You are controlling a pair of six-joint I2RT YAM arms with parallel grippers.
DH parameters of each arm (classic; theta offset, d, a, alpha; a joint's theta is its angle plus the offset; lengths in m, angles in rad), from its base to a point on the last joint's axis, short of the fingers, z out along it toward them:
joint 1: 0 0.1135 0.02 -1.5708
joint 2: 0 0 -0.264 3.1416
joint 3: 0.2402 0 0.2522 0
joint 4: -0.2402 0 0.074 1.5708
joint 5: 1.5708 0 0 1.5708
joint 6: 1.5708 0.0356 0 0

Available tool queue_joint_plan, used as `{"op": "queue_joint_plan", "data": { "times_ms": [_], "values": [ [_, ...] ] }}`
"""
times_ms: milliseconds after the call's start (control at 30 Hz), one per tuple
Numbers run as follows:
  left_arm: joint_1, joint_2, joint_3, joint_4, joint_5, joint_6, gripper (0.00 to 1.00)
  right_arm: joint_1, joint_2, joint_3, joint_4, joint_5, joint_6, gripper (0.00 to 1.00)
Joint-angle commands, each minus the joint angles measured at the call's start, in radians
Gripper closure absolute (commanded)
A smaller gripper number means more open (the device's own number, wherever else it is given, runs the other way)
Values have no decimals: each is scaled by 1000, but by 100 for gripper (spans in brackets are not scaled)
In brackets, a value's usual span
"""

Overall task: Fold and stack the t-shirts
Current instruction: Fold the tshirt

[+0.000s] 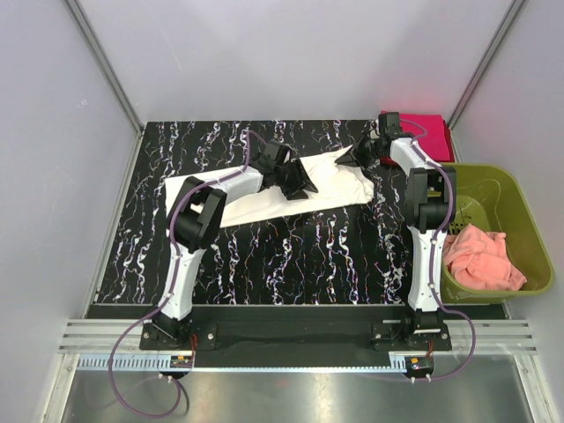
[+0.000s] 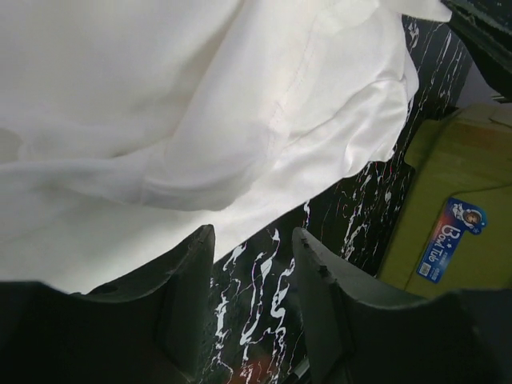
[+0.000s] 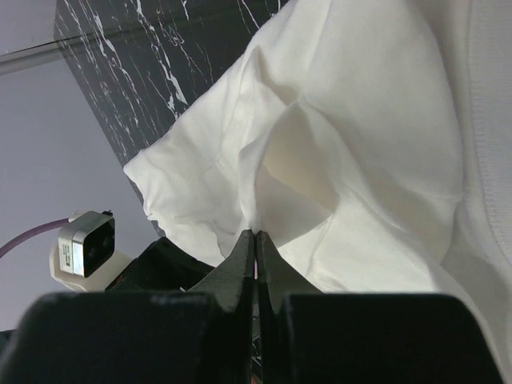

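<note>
The left claw (image 2: 253,240) stands part-way wide, holding nothing, at the edge of the cream t-shirt (image 1: 339,187) lying mid-frame on the bench (image 1: 264,256). The right claw (image 3: 255,238) is pinched tight on a fold at the shirt's right end.

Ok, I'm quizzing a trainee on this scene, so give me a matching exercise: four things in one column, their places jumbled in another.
1 white t-shirt
2 red t-shirt
3 green tub
4 pink cloth

a inside the tub
b right of the table
c mid-table, spread
d table's far right corner

Pairs: 1-c, 2-d, 3-b, 4-a.
</note>
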Motion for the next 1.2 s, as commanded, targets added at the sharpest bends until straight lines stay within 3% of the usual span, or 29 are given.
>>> {"op": "queue_joint_plan", "data": {
  "times_ms": [0, 433, 533, 567, 733, 1000, 1167],
  "values": [
    [-3, 17, 50, 25, -40, -12, 51, 1, -47, -4, 29, -18, -13, 96],
    [-3, 112, 179, -2, -30, -35, 53, 0, -36, 8, 32, -32, -4, 96],
    [-3, 106, 179, -4, -19, -33, 68, 1, -34, 11, 23, -27, -10, 97],
    [0, 97, 176, -9, -11, -33, 78, 1, -34, 14, 16, -24, -13, 97],
    [46, 71, 177, -103, 30, -23, 99, -2, -51, 31, -85, 33, -85, 98],
    [123, 59, 177, -205, 176, 22, 100, -3, -154, -41, -177, 119, -186, 100],
    [150, 80, 179, -230, 229, 32, 93, -6, -182, -88, -191, 143, -202, 100]
  ]
}}
